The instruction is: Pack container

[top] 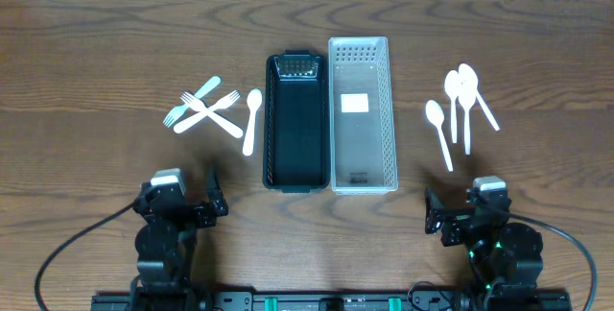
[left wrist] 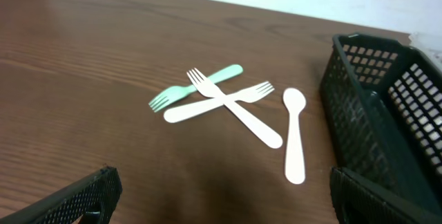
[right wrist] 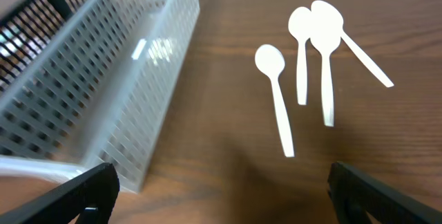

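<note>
A black basket [top: 293, 119] and a clear white basket [top: 362, 114] stand side by side mid-table. Left of them lie a mint fork [top: 192, 102], two white forks [top: 213, 114] crossed, and a white spoon [top: 251, 119]. Right of the baskets lie several white spoons [top: 460, 100]. My left gripper [top: 187, 205] is open and empty at the front left; its view shows the forks [left wrist: 228, 103], the spoon [left wrist: 295, 137] and the black basket [left wrist: 387, 106]. My right gripper [top: 470, 217] is open and empty at the front right; its view shows the spoons [right wrist: 304, 58] and the white basket [right wrist: 103, 79].
A white label [top: 354, 103] lies on the clear basket's floor. Both baskets hold no cutlery. Bare wooden table [top: 96, 52] surrounds the items, and a pale wall edge runs along the far side.
</note>
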